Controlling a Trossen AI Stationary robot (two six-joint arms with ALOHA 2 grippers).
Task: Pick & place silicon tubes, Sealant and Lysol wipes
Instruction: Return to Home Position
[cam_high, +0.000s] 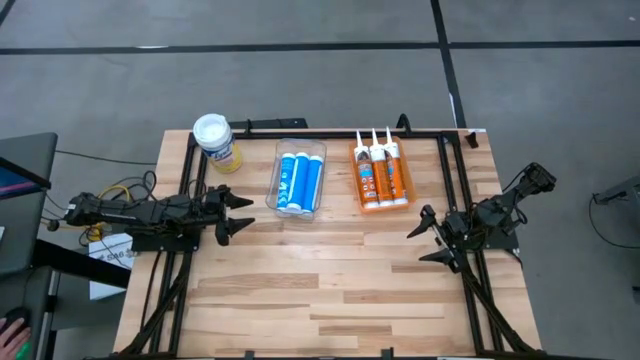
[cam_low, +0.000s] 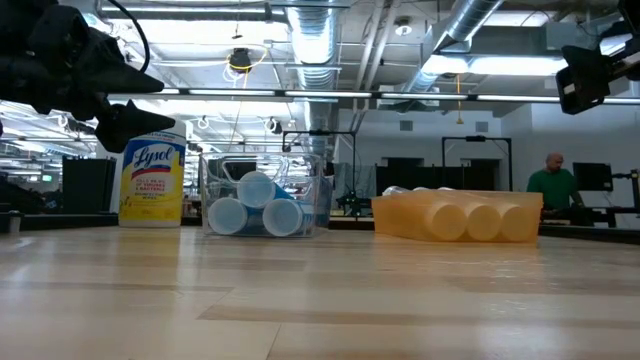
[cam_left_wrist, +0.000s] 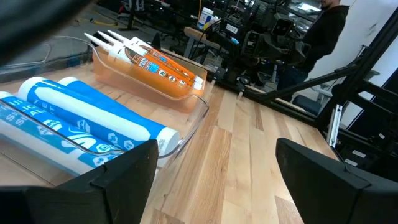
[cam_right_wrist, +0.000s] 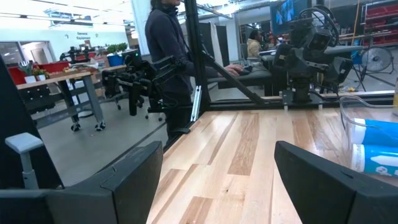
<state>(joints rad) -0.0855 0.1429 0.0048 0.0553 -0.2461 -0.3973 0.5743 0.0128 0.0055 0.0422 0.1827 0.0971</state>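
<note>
Two left fingers (cam_high: 238, 201) spread, Lysol wipes (cam_high: 216, 140) apart from them — upright.

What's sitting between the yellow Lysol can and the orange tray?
The clear bin with three blue sealant tubes in it sits between the Lysol wipes and the orange tray. The high view shows it best.

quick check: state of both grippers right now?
Left gripper: open, holding nothing.
Right gripper: open, holding nothing.
</note>
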